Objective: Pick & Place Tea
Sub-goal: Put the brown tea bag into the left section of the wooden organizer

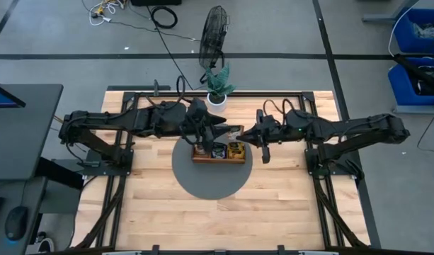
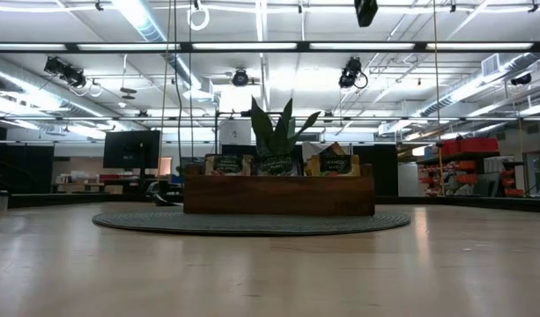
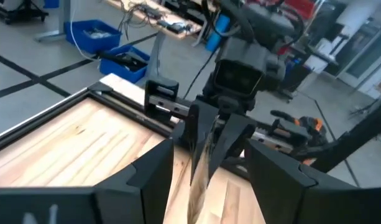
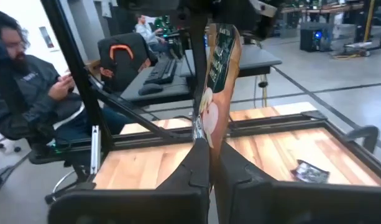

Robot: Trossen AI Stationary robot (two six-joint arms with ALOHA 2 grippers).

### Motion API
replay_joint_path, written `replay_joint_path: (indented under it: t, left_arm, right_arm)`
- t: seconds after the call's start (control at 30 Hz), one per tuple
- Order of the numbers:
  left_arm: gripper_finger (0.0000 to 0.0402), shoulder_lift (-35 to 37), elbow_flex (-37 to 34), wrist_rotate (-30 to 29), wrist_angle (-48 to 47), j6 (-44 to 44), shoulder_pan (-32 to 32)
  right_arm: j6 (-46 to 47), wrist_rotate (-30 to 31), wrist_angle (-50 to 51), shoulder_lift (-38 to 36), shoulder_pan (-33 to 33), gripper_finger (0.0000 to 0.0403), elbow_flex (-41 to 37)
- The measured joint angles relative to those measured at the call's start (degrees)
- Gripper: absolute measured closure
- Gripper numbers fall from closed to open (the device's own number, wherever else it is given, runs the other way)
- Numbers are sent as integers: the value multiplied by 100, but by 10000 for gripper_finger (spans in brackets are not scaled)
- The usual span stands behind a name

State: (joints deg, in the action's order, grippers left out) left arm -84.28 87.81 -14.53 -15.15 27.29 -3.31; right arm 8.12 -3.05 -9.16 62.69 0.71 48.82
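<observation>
My right gripper (image 4: 214,155) (image 1: 246,134) is shut on a tea sachet (image 4: 218,81) printed dark green, white and orange. It holds the sachet in the air above the wooden tray (image 1: 218,152) (image 2: 278,195). My left gripper (image 3: 210,148) (image 1: 222,132) faces it, open. Its two fingers stand on either side of the sachet (image 3: 199,168), which it sees edge-on, and touch nothing. More sachets (image 2: 225,164) (image 2: 331,164) stand upright in the tray. One dark sachet (image 4: 311,171) lies flat on the table. The low view shows only a dark bit of my right gripper at its top edge. My right gripper pinches the sachet between its two fingers at the end nearest them (image 4: 210,134). The fingers come in level from the table's right side. The sachet is lifted clear and sticks out beyond the fingertips toward the left gripper.
The tray sits on a round grey mat (image 1: 211,177) (image 2: 252,222). A potted green plant (image 1: 218,88) (image 2: 278,132) stands just behind it at the table's far edge. Bare wood lies toward the near edge (image 1: 217,219). A seated person (image 4: 28,81) is beyond the table.
</observation>
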Motion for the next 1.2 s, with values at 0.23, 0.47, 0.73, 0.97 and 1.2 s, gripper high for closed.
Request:
replay_joint_path:
  t: [0.23, 0.47, 0.73, 0.97, 1.2]
  left_arm:
    - [200, 27, -2, 111, -163, -8, 1]
    - [209, 27, -2, 129, -283, 50, 21]
    - [263, 27, -2, 603, -274, 52, 297]
    - [314, 27, -2, 859, -266, 57, 413]
    - [338, 27, -2, 934, -266, 40, 413]
  right_arm:
    - [46, -94, -287, 175, 28, 403, 4]
    - [42, -101, -326, 174, 28, 403, 4]
    - [44, -103, -439, 287, 28, 403, 9]
    - [53, -96, -483, 287, 7, 403, 9]
    - [107, -42, -532, 287, 7, 403, 9]
